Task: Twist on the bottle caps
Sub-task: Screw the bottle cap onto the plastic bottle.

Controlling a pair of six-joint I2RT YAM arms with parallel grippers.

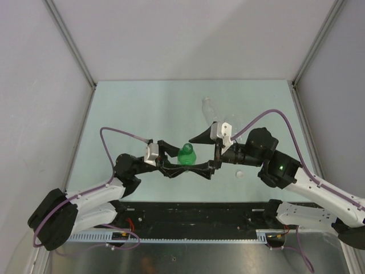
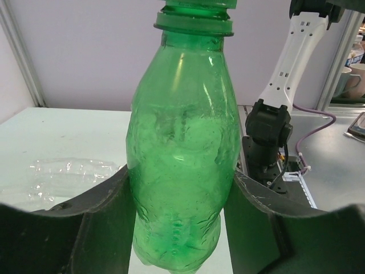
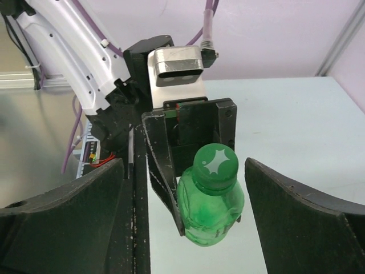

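Note:
The translucent green bottle stands upright in my left gripper, which is shut on its body. In the left wrist view the bottle fills the gap between the fingers. The dark green cap, with a white star mark, sits on the bottle's neck. My right gripper is open, with one finger on each side of the cap, apart from it. A clear ribbed bottle lies on the table behind and also shows in the left wrist view. One white cap lies near my right arm.
The pale green table is walled by grey panels at the back and sides. A black base strip runs along the near edge. Purple cables loop over both arms. The second clear bottle and the other white cap do not show plainly.

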